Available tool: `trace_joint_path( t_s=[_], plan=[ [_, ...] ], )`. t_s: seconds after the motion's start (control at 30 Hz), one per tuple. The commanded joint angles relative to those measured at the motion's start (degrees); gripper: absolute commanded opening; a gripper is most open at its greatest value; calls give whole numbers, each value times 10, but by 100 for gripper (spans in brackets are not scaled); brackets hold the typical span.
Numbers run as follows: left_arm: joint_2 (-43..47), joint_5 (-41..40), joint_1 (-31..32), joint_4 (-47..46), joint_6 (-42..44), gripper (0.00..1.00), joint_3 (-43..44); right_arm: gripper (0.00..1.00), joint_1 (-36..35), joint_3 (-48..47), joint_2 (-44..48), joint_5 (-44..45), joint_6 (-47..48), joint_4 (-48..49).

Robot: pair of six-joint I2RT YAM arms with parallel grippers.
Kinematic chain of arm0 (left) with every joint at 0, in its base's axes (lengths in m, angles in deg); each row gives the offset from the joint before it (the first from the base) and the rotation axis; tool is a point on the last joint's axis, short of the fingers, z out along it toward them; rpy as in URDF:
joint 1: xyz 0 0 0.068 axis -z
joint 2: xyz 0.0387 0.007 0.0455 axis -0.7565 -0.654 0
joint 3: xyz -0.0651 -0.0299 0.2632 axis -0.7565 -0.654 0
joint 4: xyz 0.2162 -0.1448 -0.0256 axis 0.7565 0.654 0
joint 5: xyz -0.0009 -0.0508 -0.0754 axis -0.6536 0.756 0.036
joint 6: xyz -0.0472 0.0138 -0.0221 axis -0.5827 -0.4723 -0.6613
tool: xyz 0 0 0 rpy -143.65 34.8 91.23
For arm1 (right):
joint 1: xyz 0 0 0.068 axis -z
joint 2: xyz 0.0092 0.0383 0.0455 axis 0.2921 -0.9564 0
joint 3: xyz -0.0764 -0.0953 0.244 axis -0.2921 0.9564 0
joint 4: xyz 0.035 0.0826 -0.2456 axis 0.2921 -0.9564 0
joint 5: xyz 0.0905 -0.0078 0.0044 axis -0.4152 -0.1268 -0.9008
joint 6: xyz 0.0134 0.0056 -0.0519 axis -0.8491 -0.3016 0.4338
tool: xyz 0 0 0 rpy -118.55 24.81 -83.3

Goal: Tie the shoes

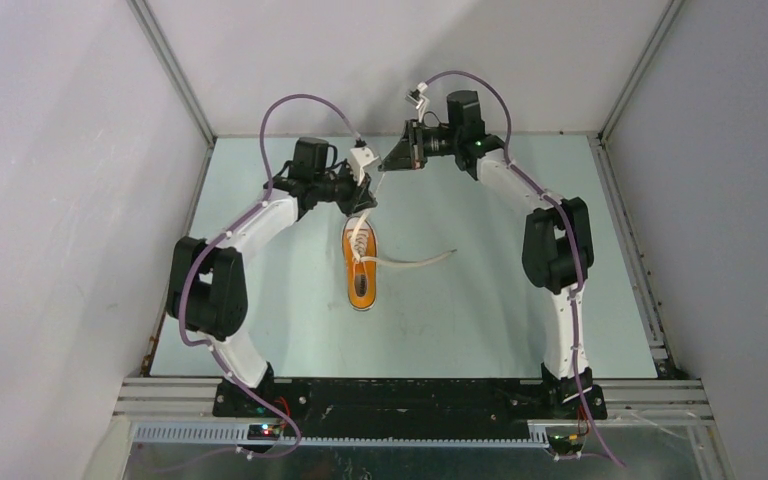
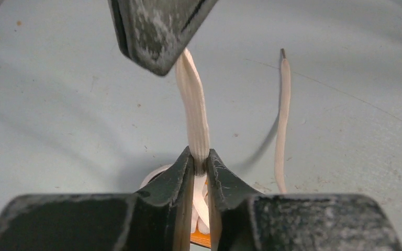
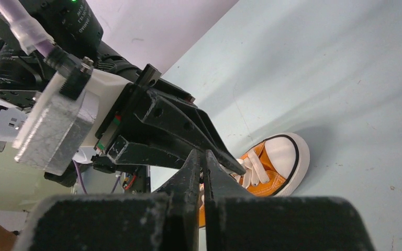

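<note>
The orange shoe lies mid-table, its white toe cap pointing away from the arm bases. My left gripper hovers just above its laces and is shut on one white lace, pinched at the jaw tips. That lace runs taut upward to my right gripper, whose dark fingers are shut on its upper part. In the right wrist view the right gripper is pressed shut, with the left gripper's black fingers right in front of it. The other lace lies loose on the table to the shoe's right.
The pale green tabletop is boxed in by grey walls at left, right and back, with metal rails along its edges. The loose lace's tip rests on the surface to the right of the shoe.
</note>
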Motion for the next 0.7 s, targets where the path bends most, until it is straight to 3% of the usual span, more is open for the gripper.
trace_joint_path(
  t_s=[0.0,0.13,0.23,0.27,0.33,0.4,0.53,0.67],
  plan=[
    [24,26,-4,9,12,13,-2,0,7,-5,40,-5,-2,12],
    [37,33,-9,-1,-7,1,-26,0,8,4,41,-1,5,0],
    [52,26,-13,-11,-33,0,-42,9,9,2,45,39,43,-46],
    [56,21,-15,-14,-40,0,-45,17,10,4,47,53,67,-76],
    [68,12,-19,-20,-59,0,-55,34,19,17,61,108,96,-118],
    [79,-7,-20,-15,-76,0,-65,49,26,39,78,222,119,-163],
    [93,-48,-22,13,-114,0,-76,56,41,107,126,424,139,-242],
    [101,-67,-24,8,-146,0,-100,57,58,169,153,502,122,-304]
  ],
)
